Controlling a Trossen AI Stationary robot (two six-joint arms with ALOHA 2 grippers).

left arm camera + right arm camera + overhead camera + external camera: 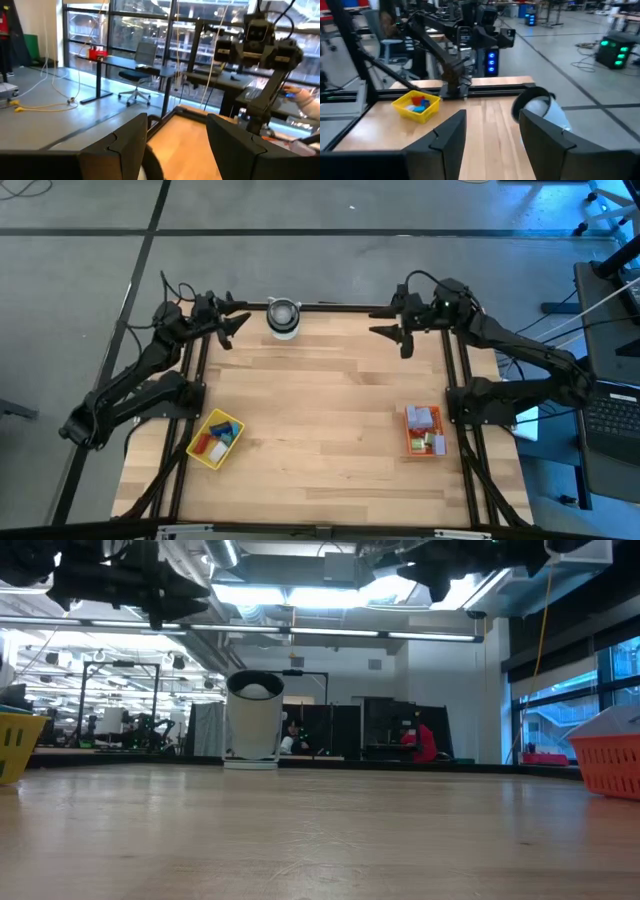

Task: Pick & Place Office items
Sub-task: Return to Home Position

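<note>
The office items lie in two trays. Red, blue and white pieces fill the yellow tray (216,438) near the table's left edge; the yellow tray (417,105) also shows in the right wrist view. Lavender, red and green pieces sit in the red-orange tray (423,431) near the right edge. My left gripper (240,323) hovers open at the far left, above the table. My right gripper (385,331) hovers open at the far right. Neither touches anything.
A round grey-white cylinder (283,317) stands upright at the table's far edge between the two grippers; the cylinder (254,720) is also in the low view. Bare wood spans the table's middle (320,410). Black frame rails run along the table's edges.
</note>
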